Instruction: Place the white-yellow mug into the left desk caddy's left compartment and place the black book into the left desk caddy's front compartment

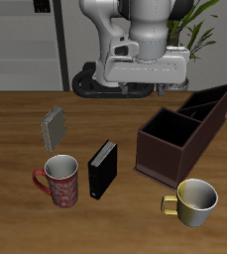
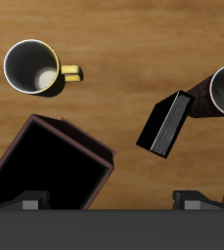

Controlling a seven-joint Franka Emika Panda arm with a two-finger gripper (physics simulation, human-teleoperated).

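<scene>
The gripper hangs high over the table, holding nothing — how wide its jaws stand I cannot tell. The white-yellow mug stands at five o'clock of the left desk caddy, just beside it. The black book stands upright at the caddy's eight o'clock — a red mug beside it, a grey book farther back.

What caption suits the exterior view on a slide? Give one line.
Franka gripper raised behind the left desk caddy, with white-yellow mug, black book, red mug and grey book untouched.
</scene>
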